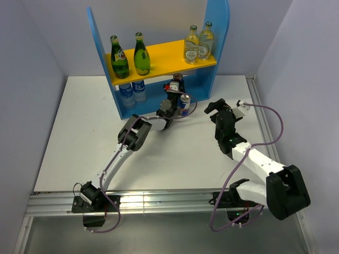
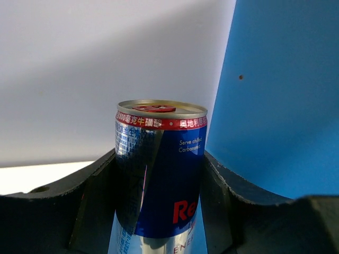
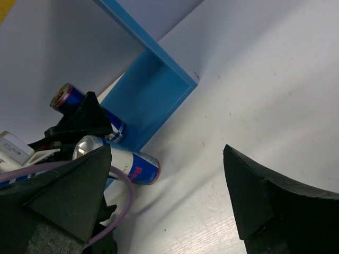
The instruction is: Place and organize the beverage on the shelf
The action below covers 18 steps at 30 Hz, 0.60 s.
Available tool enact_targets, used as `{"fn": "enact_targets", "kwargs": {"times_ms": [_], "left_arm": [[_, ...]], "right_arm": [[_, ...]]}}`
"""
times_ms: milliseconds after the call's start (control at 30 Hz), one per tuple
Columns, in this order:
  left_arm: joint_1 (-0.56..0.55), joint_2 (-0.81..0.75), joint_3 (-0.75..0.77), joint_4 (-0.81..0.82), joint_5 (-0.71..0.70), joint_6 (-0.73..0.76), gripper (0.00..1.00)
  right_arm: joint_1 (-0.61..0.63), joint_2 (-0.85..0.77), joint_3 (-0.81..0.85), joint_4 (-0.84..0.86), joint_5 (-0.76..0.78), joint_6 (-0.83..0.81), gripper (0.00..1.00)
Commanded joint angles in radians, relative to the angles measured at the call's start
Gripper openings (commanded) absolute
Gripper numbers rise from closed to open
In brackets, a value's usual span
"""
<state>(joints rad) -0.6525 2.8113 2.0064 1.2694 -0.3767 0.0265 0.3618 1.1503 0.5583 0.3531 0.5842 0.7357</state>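
The shelf [image 1: 221,32] stands at the back of the table. Two green bottles [image 1: 119,57] stand on the left of its yellow upper board [image 1: 167,54], and two clear yellowish bottles [image 1: 192,45] on the right. My left gripper [image 1: 174,91] reaches into the lower level and is shut on a blue-and-silver can [image 2: 159,164], held upright next to the blue right side panel [image 2: 280,100]; this can also shows in the right wrist view [image 3: 68,98]. A second can [image 1: 184,104] stands on the table just beside that gripper [image 3: 132,166]. My right gripper [image 1: 228,112] is open and empty, right of the cans.
Two small clear bottles with blue labels [image 1: 132,92] stand at the left of the shelf's lower level. The left arm's purple cable [image 3: 124,196] loops near the second can. The table's right edge rail [image 1: 259,106] runs to the right of the right arm.
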Motion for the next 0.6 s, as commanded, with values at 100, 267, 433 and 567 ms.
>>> {"fn": "enact_targets", "kwargs": {"times_ms": [100, 267, 433, 567], "left_arm": [[0.033, 0.020, 0.086, 0.459, 0.027, -0.002, 0.00], [0.027, -0.053, -0.113, 0.593, 0.038, 0.018, 0.00], [0.008, -0.131, -0.271, 0.594, 0.117, 0.027, 0.15], [-0.010, -0.125, -0.282, 0.594, 0.118, 0.055, 0.69]], "right_arm": [[-0.004, -0.015, -0.029, 0.087, 0.003, 0.001, 0.91], [-0.004, -0.009, -0.032, 0.095, -0.012, 0.017, 0.90], [-0.004, -0.012, -0.044, 0.107, -0.014, 0.025, 0.90], [-0.003, -0.011, -0.051, 0.110, -0.012, 0.036, 0.90]]}}
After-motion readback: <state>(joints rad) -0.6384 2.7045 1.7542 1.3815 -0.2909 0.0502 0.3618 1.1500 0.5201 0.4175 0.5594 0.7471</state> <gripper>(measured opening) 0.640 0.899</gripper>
